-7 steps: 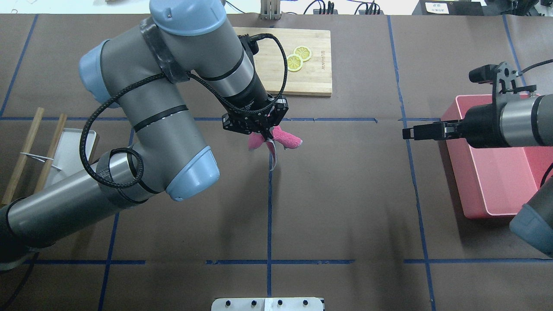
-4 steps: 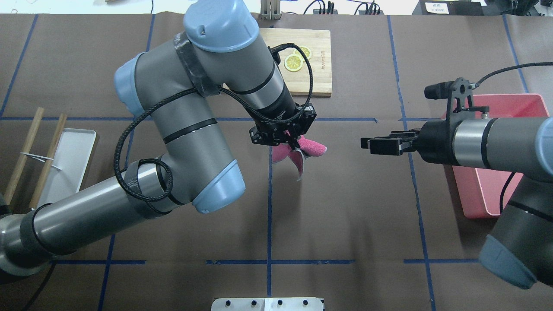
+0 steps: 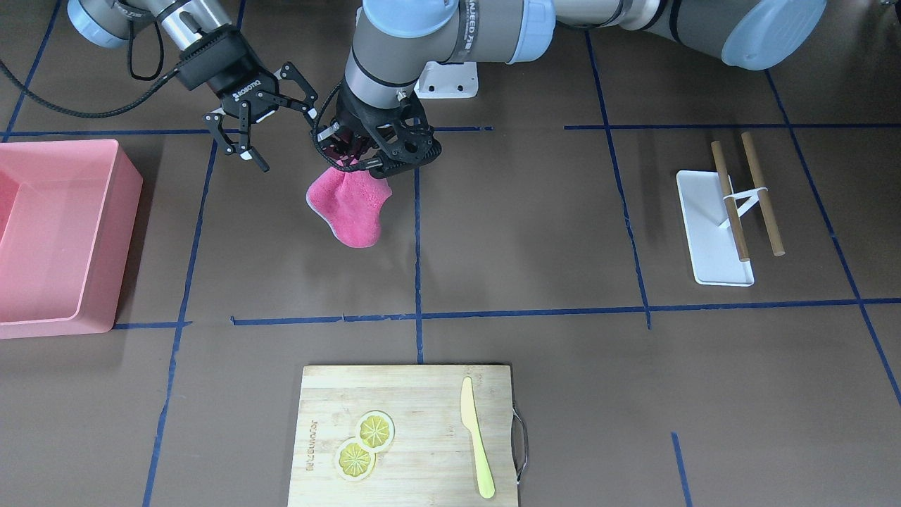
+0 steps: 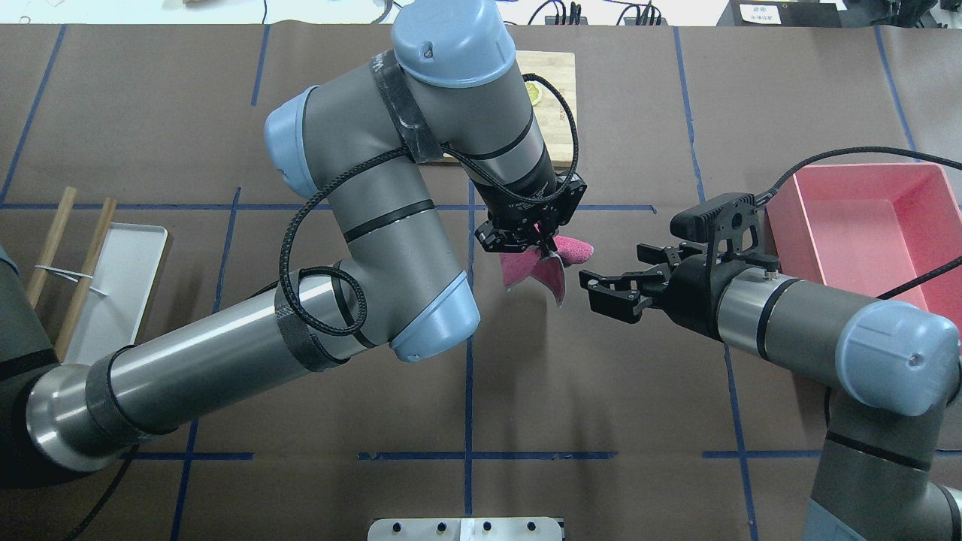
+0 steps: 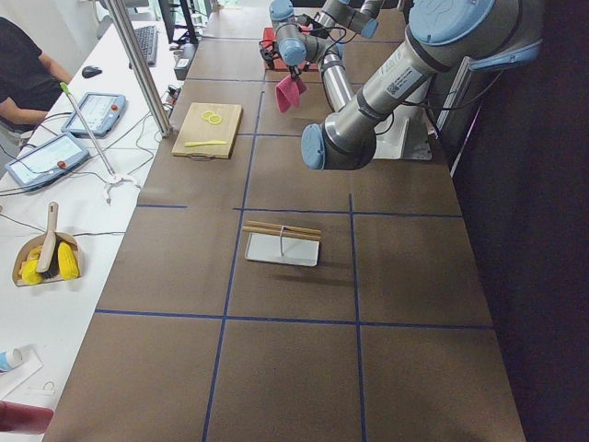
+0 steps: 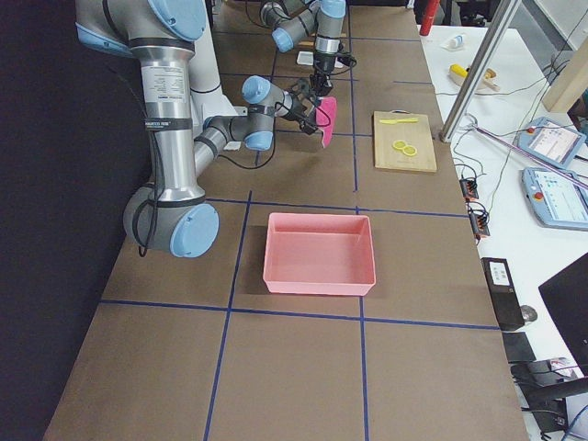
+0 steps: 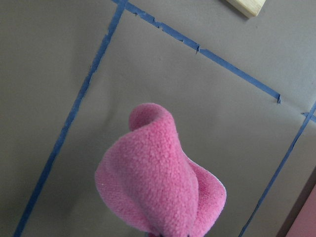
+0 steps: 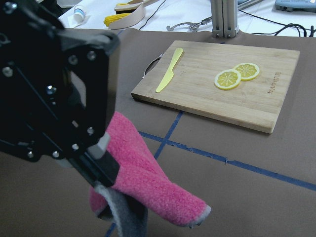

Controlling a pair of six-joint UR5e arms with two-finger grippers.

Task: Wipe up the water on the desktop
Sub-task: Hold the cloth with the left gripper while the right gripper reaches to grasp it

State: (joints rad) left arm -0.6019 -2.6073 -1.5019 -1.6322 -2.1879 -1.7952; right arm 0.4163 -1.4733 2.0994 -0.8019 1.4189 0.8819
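Note:
The desktop is a dark-brown top with blue tape lines; I see no water on it. My left gripper is shut on a pink cloth and holds it hanging above the desktop, near the middle. The cloth also shows in the front view, the left wrist view and the right wrist view. My right gripper is open, with its jaws spread. It is just to the right of the hanging cloth and not touching it. In the front view the right gripper is beside the left gripper.
A pink bin stands at the right. A bamboo cutting board at the far side holds two lemon slices and a yellow knife. A white tray with two wooden sticks lies at the left.
My left gripper has carried the cloth to the right and nearer the robot. My right arm has swung left from over the bin towards the cloth, and its jaws have stayed open.

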